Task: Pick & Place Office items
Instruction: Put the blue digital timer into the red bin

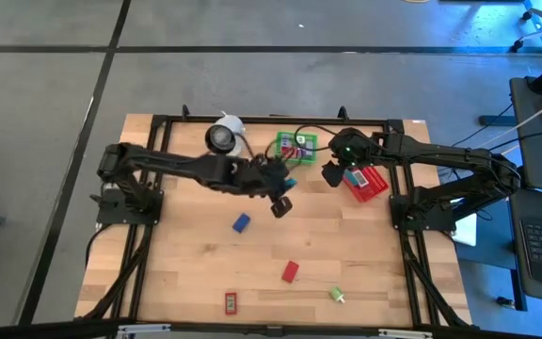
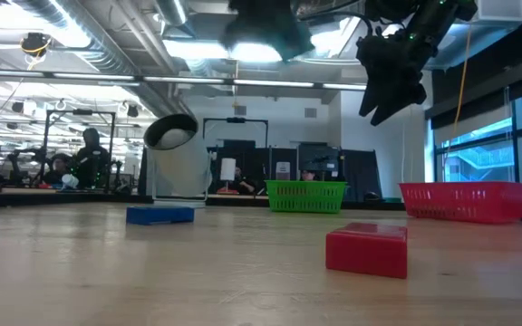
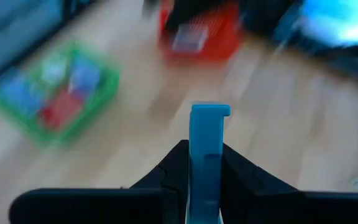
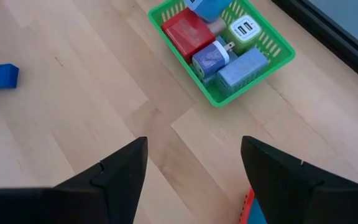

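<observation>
Pale wooden tabletop lies below the left gripper [image 3: 205, 186], clamped on a thin, rigid teal plastic piece [image 3: 207, 140] near the green mesh basket [image 1: 296, 148]; probably light and slick, best pinched across flat faces, while the right gripper [image 4: 194, 165] waits agape, empty.

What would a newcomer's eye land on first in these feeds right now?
Probably the left tool, raised over the middle of the wooden table and shut on a slim light-blue plastic piece. Next, the green mesh basket at the table's far edge, packed with small red, blue and white blocks, and the red mesh basket beside it, with the open right tool hanging between the two.
</observation>
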`<move>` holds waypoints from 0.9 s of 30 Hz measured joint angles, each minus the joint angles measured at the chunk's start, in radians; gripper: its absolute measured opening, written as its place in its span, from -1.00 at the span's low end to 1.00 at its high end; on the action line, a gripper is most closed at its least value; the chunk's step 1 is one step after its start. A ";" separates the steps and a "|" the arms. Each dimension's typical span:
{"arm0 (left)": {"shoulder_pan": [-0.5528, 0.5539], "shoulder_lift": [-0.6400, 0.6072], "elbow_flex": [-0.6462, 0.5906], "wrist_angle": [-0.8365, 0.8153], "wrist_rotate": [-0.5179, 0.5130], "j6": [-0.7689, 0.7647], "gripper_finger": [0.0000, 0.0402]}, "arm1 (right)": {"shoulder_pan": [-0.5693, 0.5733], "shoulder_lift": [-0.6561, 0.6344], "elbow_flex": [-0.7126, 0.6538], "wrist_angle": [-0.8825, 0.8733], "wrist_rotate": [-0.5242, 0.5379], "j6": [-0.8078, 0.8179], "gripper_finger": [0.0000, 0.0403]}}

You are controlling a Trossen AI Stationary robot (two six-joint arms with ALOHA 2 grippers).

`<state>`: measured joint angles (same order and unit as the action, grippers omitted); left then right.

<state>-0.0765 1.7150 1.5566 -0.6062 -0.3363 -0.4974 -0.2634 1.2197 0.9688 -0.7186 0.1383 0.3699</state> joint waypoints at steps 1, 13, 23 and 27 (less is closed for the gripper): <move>0.004 -0.019 0.000 0.034 0.002 0.041 -0.76 | 0.000 0.000 0.000 0.001 0.000 0.006 0.29; 0.001 -0.106 -0.001 0.265 0.010 0.315 -0.71 | 0.051 0.000 0.000 0.123 0.040 -0.015 0.29; -0.005 -0.128 -0.001 0.154 -0.034 0.249 -0.73 | 0.129 0.000 0.000 0.254 0.039 -0.168 0.29; 0.007 -0.142 -0.001 0.103 -0.037 0.246 -0.73 | 0.154 0.000 0.000 0.362 0.018 -0.221 0.29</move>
<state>-0.0696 1.5727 1.5555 -0.5036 -0.3737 -0.2516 -0.1091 1.2198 0.9684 -0.3570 0.1568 0.1492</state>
